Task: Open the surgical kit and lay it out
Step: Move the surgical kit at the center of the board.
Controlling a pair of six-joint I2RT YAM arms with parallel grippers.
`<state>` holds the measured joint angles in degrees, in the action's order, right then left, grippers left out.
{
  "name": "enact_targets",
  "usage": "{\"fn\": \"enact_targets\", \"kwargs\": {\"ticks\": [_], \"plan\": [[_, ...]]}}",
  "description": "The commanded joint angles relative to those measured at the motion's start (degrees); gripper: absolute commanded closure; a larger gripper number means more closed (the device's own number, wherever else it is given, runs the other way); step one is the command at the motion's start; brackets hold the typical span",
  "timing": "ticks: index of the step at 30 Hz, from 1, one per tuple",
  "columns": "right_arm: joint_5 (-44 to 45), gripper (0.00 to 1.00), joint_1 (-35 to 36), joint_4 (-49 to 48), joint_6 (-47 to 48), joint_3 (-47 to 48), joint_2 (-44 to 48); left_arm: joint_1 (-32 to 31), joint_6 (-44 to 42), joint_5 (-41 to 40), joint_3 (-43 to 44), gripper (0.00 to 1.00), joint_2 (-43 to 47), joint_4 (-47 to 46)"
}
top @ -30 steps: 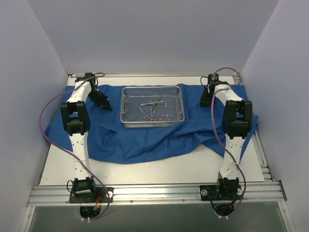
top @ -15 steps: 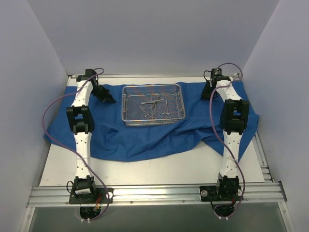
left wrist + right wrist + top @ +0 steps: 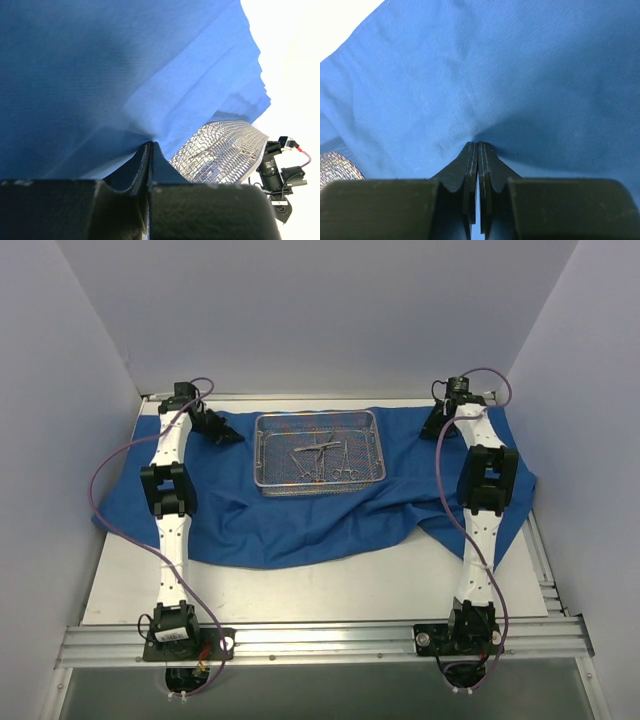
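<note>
The soft, wrinkly blue cloth lies spread on the flat white bench, with the shiny wire-mesh tray on top holding thin steel scissors, while the left claw and right claw each pinch the cloth tight.

The white table is carrying the blue cloth wrap, which is lying spread across its far half. The cloth is reaching both side edges, its near hem rumpling toward the right.
</note>
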<state>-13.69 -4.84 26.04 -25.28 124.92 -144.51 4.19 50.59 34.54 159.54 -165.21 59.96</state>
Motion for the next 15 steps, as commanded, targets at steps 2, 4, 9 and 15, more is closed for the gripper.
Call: {"fn": "enact_targets", "kwargs": {"ticks": [2,4,9,15], "plan": [[6.48,1.00,-2.54,6.21,0.49,0.13,-7.54,0.21,-2.49,-4.30,-0.28,0.92,3.45,-7.40],[6.05,1.00,-2.89,7.09,0.75,2.07,-8.42,0.73,-3.65,-5.10,-3.52,0.79,7.86,-8.54],[2.36,1.00,-2.81,8.94,1.90,10.76,-8.34,2.40,-10.41,-10.27,-5.65,0.67,20.52,-3.20],[0.34,0.75,-2.81,9.02,1.37,6.50,2.72,3.81,-18.59,-19.24,-20.20,0.60,35.54,9.03]]}}
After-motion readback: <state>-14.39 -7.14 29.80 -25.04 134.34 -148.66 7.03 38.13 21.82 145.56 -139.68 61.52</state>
